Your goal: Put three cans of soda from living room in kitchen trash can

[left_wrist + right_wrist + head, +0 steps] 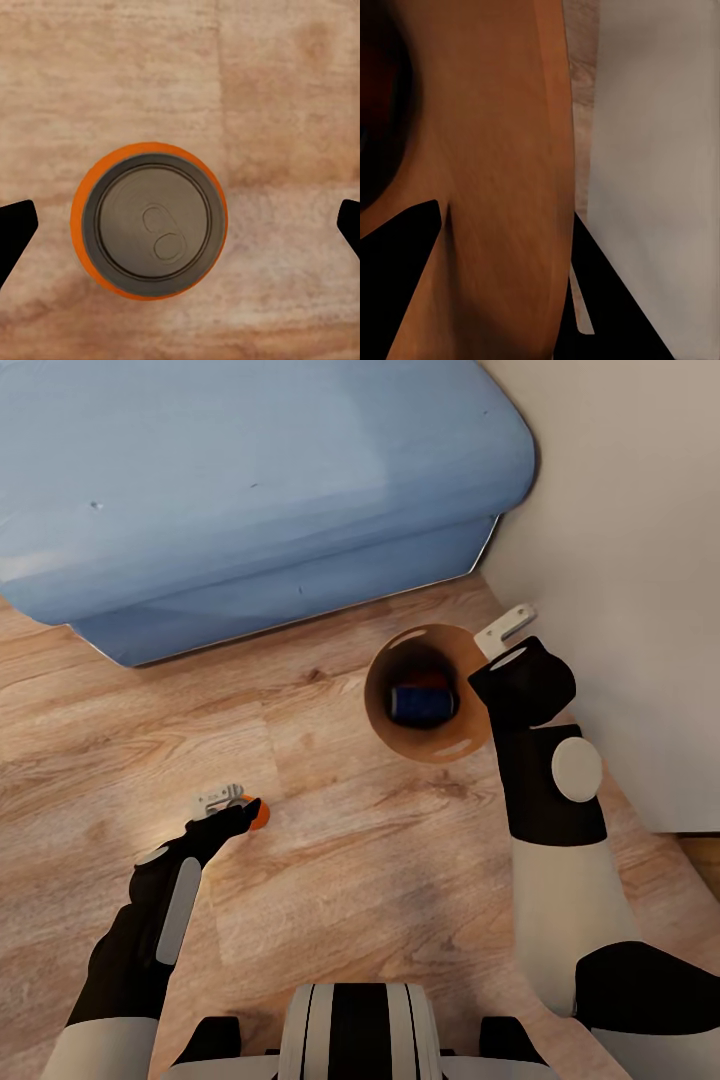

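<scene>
Head view: wood-plank floor (330, 880) of the living room, light blue sofa (250, 490) at the far side, beige wall (640, 560) at the right; the tash can (470, 745) stands upright, its copper-brown inside seen from above through the open top, a dark blue can of soda (421, 702) lying within.

Left wrist view: an orange can of soda (148, 220) stands upright on the floor, silver top and pull tab plain, detail the head view reduces to an orange sliver (260, 816) beside the left gripper (232, 800); the left gripper's (180, 225) fingers stand wide apart, one on each side of the can, touching nothing.

Right wrist view: the right gripper (506, 247) straddles the bin's wall (495, 150), one dark finger inside, one outside, apparently clamped on the rim; in the head view the right gripper (505, 630) meets that rim on the side nearest the wall.
</scene>
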Controlling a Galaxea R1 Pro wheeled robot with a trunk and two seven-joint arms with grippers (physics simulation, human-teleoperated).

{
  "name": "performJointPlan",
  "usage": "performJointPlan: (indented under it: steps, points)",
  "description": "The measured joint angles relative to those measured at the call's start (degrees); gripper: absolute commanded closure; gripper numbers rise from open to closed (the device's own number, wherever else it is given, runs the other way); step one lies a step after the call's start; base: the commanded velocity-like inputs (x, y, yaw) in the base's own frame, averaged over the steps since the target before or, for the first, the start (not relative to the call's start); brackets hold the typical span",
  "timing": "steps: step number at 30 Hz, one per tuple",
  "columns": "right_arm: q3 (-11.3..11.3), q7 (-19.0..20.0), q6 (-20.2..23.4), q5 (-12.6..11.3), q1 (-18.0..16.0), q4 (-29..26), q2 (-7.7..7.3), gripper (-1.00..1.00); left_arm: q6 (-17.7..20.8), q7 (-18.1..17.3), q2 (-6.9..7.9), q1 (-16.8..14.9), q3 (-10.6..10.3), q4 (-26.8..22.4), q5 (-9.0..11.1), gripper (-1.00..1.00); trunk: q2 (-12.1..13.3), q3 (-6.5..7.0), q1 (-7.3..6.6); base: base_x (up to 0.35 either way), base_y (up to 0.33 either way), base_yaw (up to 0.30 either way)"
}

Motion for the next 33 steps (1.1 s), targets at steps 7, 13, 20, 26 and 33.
performJointPlan:
  steps: [7,13,20,26,33]
  points:
    - [0.00,0.00,0.00,-0.06,0.06,0.00,0.00,1.00,-0.01,-0.10,0.00,0.00,0.00,0.00,0.03,-1.00,0.00,0.00,0.00,0.001,0.000,0.000]
    - [0.00,0.00,0.00,-0.09,0.08,0.00,-0.01,1.00,0.01,-0.16,0.00,0.00,0.00,0.00,0.04,-1.00,0.00,0.00,0.00,0.000,0.000,0.000]
    - [0.02,0.02,0.00,-0.26,0.08,0.01,0.00,1.00,-0.05,-0.17,-0.07,0.00,0.00,0.13,-0.09,-1.00,-0.05,-0.89,0.10,0.000,0.000,0.000]
    - [0.18,0.00,0.00,-0.03,-0.02,0.00,0.03,1.00,-0.13,-0.17,-0.07,0.00,0.00,0.13,-0.09,-1.00,-0.05,-0.89,0.10,0.000,0.000,0.000]
    - [0.29,0.04,0.00,-0.03,-0.24,0.00,0.11,1.00,-0.31,-0.19,-0.05,0.00,0.00,0.17,-0.18,-1.00,-0.05,-0.89,0.10,0.000,0.000,0.000]
